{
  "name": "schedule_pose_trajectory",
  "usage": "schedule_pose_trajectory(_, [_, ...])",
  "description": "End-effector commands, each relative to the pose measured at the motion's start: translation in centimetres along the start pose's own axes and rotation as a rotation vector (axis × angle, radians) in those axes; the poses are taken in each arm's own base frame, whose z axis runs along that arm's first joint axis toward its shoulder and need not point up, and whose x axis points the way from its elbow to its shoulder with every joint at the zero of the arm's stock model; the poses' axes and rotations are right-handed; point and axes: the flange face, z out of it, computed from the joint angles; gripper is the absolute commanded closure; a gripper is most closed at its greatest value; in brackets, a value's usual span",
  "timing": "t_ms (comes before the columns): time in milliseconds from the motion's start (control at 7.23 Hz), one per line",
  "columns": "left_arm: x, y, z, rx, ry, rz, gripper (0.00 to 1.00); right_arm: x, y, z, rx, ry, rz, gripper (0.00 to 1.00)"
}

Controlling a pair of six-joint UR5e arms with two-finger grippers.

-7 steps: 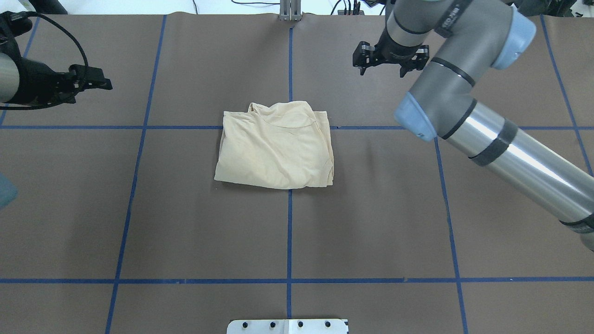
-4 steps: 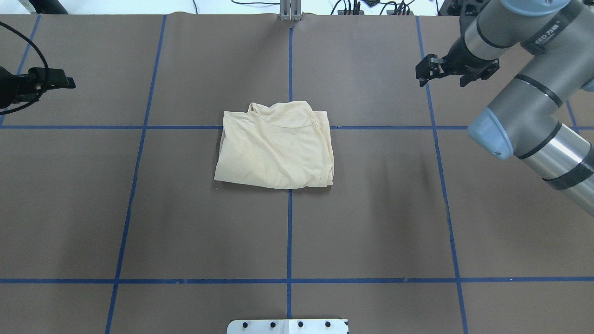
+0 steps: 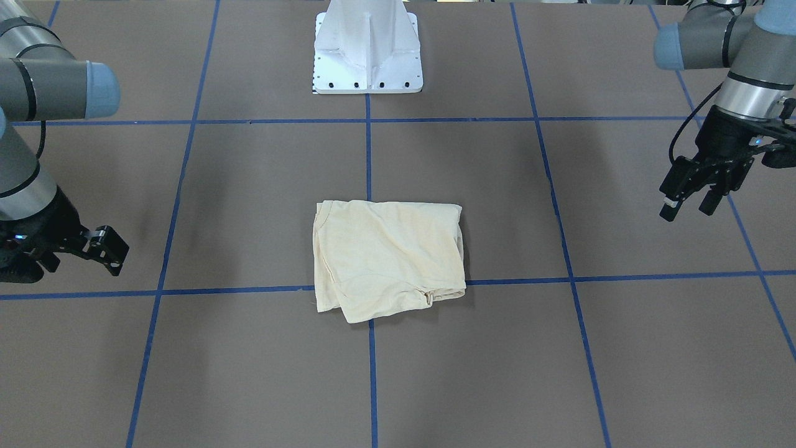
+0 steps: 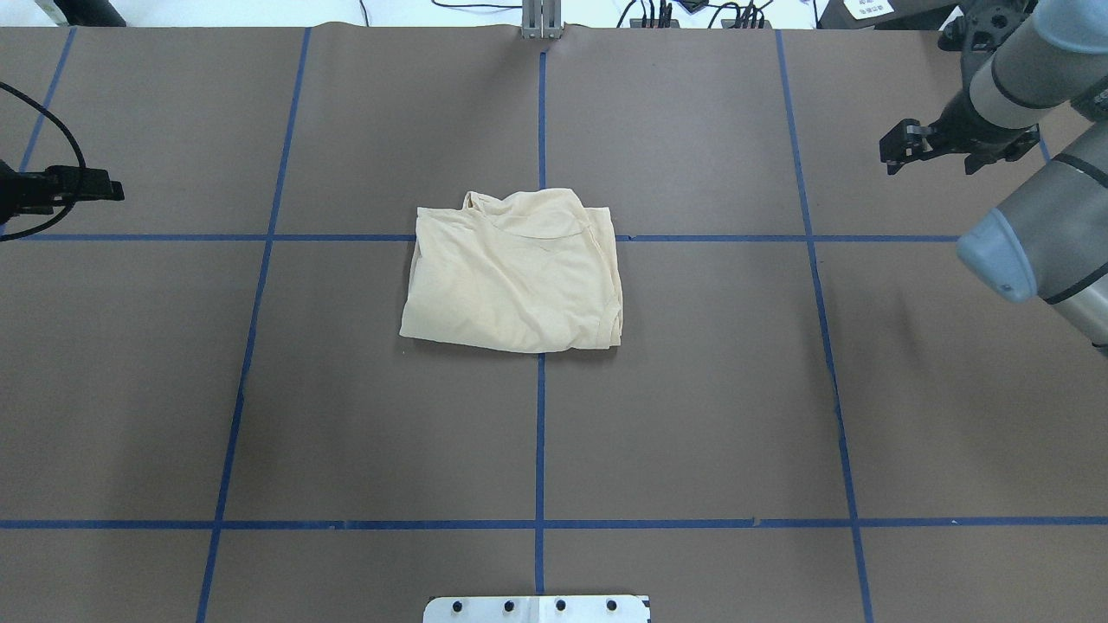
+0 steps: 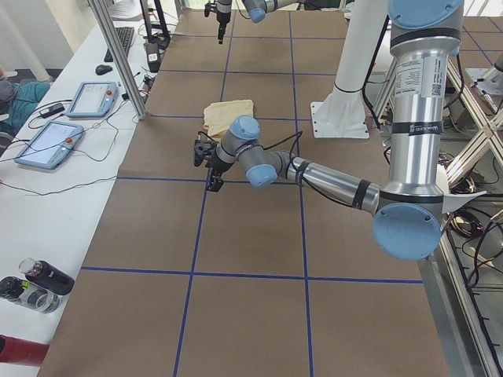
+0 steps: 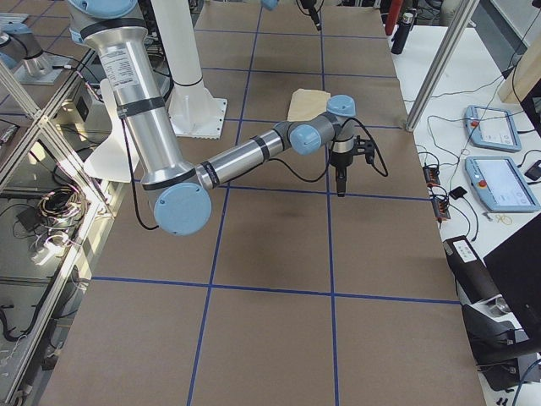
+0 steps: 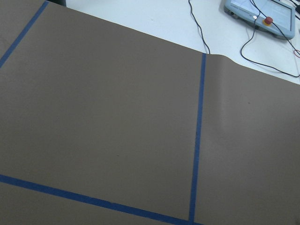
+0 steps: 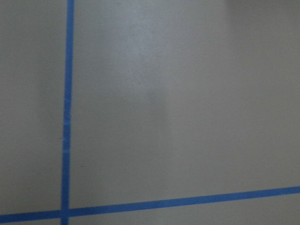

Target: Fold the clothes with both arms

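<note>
Lying folded, T-shirt (image 4: 515,272) hides its front; left pincer (image 4: 108,187) partly cropped.

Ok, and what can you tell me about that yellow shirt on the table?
The shirt is pale cream-yellow and looks thin and soft. It is folded into a roughly square, slightly wrinkled bundle. It lies flat near the middle of the brown table, over a crossing of the blue tape lines. A curved seam shows near its far edge, and no print shows. Only the table touches it. The left gripper and right gripper are far off at the sides.
</note>
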Motion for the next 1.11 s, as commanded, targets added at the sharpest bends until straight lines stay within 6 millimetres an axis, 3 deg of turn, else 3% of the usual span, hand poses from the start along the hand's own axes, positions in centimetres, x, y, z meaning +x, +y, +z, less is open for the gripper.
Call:
schedule_pose_trajectory(0, [-6.5, -1.1, -2.1, -0.071, -0.072, 0.18, 0.0, 8.7, -0.1, 0.1, -0.034, 0.023, -0.134, 0.0])
schedule_pose_trajectory(277, [-11.7, -3.9, -4.5, -0.133, -0.187, 0.379, 0.0, 14.9, -0.2, -0.4, -0.088, -0.069, -0.092, 0.0])
schedule_pose_trajectory(415, [-13.3, -5.2, -5.6, -0.166, -0.225, 0.413, 0.0, 17.0, 0.2, -1.0, -0.099, -0.114, -0.122, 0.0])
schedule_pose_trajectory(691, [-14.5, -5.3, -6.0, -0.262, -0.242, 0.413, 0.0, 22.8, 0.5, -1.1, -0.109, -0.152, -0.118, 0.0])
schedule_pose_trajectory(830, [-16.5, -5.7, -6.8, -0.273, -0.254, 0.412, 0.0, 25.9, 0.9, -0.4, -0.125, -0.188, -0.131, 0.0])
schedule_pose_trajectory(968, [-18.6, -5.8, -7.7, -0.31, -0.235, 0.408, 0.0, 28.4, 2.6, 0.6, -0.146, -0.23, -0.132, 0.0])
